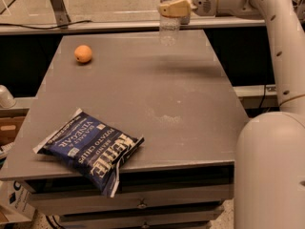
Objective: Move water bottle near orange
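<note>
The water bottle [169, 25], clear ribbed plastic, hangs in the air above the far edge of the grey table [143, 94], its top cut off by the frame edge. My gripper [172, 6] is shut on the bottle's upper part, with the tan fingers [174, 8] wrapped around it. The orange [83, 53] sits on the table at the far left, well to the left of the bottle.
A blue chip bag [90, 148] lies at the table's near left, overhanging the front edge. My white arm and base [271, 128] stand along the table's right side. A rail [95, 27] runs behind the table.
</note>
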Robot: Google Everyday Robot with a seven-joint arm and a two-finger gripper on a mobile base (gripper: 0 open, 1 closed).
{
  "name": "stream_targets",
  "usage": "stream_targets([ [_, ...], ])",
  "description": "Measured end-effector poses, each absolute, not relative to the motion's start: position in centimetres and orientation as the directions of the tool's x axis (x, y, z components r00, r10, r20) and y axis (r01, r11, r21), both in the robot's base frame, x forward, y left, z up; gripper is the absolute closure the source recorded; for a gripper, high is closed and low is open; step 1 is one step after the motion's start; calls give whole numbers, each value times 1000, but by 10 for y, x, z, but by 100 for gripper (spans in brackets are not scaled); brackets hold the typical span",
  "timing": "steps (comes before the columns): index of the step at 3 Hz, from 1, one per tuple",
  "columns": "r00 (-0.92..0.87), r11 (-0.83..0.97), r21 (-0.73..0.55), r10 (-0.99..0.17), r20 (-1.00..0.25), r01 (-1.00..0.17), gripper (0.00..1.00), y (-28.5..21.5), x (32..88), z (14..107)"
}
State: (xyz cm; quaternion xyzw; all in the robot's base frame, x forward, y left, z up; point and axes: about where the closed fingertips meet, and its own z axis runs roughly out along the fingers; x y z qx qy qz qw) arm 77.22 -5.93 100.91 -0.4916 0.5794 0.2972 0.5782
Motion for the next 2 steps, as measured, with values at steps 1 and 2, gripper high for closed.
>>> stream_targets([
  [1,201,261,-271,-264,-943,-927,100,-16,758,1021],
  [2,220,225,-297,-312,-924,-928,100,20,750,1021],
])
